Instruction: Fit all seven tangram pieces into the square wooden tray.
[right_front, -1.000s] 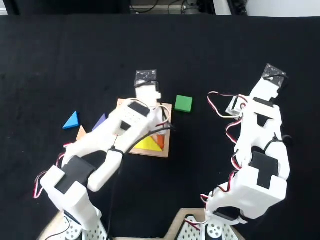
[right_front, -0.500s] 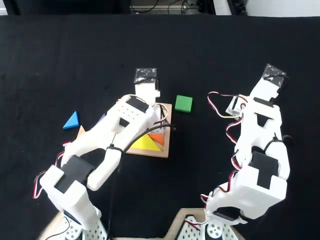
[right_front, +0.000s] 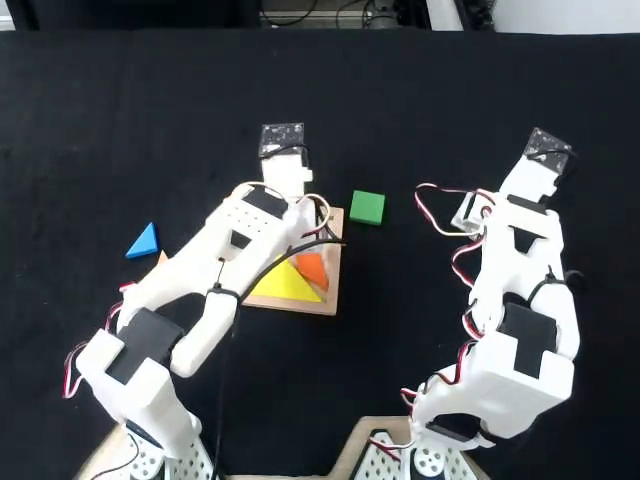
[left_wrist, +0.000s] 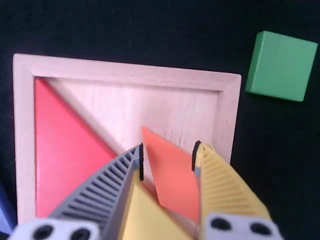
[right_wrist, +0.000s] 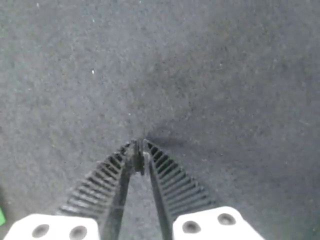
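Tray (left_wrist: 125, 74) holds a yellow triangle (right_front: 283, 283) nearest, with an orange piece (left_wrist: 172, 175) behind it, framed by the left gripper's (left_wrist: 168, 152) parted jaws. The left wrist view shows a red triangle (left_wrist: 60, 150) inside, which the left arm (right_front: 200, 270) covers from above. Blue triangle (right_front: 143, 242) lies left; green square (right_front: 367, 207) sits past the tray's far right corner. Right gripper's (right_wrist: 139, 150) jaws are closed, empty.

I'm seeing the square wooden tray (left_wrist: 127, 75) lying flat, holding a large red triangle (left_wrist: 65, 160), a yellow triangle (right_front: 285, 283) and an orange piece (left_wrist: 170, 175). The green square block (left_wrist: 280, 65) is sitting outside near one corner, and the blue triangle (right_front: 144, 241) is lying well apart on the other side.
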